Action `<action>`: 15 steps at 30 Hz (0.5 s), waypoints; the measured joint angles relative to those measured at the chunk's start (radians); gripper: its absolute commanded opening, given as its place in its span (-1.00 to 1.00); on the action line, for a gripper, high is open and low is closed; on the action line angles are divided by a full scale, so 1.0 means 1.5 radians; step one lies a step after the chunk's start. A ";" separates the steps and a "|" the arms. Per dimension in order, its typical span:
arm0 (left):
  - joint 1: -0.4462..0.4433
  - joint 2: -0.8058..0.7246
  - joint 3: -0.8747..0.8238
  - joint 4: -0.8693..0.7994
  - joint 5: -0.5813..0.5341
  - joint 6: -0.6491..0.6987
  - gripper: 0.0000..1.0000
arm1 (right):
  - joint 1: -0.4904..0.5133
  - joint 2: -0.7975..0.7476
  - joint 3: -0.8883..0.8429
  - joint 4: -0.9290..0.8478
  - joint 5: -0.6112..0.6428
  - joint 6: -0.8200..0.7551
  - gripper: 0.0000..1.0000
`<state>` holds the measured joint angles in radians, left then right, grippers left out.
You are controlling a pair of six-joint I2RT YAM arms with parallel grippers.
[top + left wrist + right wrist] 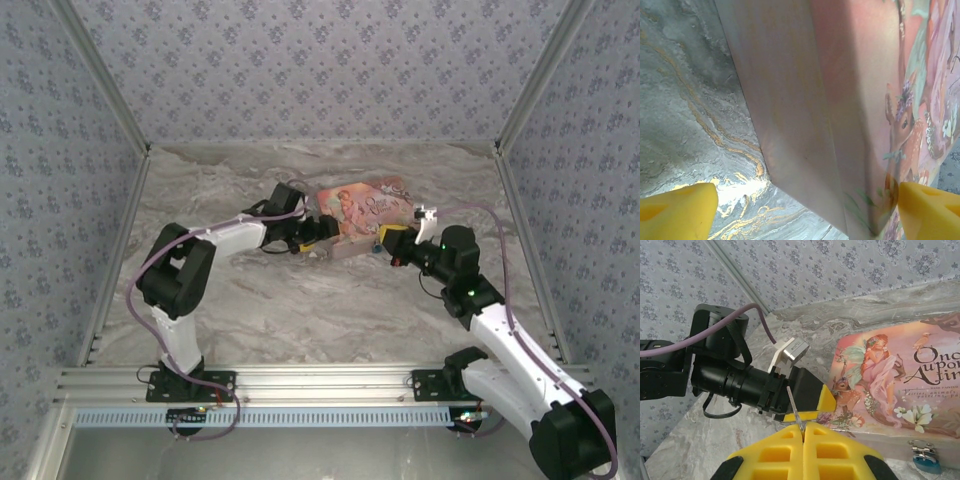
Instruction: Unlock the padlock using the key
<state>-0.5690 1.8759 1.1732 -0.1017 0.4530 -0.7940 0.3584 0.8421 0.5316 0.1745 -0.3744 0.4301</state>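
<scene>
While the left gripper (802, 216) stands spread wide about a corner of the pink box (805, 100), one yellow pad (675, 212) clear of the wall and over the bench (685, 100), it looks set to brace the box so the lock cannot slide off. Over to the right gripper (802, 432): pads pressed together, pinching the key (794, 407), thin shaft poking up out of the seam, held that way, I'd say, so the free tip can be steered into a keyhole. And the padlock (926, 461)? It hangs from the clasp (920, 445) on the box's front wall, below this gripper, well apart from the key tip, which points away from it.
</scene>
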 measured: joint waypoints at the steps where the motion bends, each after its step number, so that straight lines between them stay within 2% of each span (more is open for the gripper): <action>1: 0.003 -0.006 -0.008 0.001 0.000 0.000 0.81 | 0.000 0.001 0.000 0.000 0.000 -0.001 -1.00; 15: 0.075 -0.076 -0.077 -0.028 -0.007 0.038 0.82 | 0.000 0.013 0.000 -0.005 0.000 -0.006 -1.00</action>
<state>-0.4561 1.7622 1.0580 -0.1432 0.4427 -0.7368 0.3584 0.8616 0.5316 0.1677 -0.3740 0.4210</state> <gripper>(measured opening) 0.907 0.059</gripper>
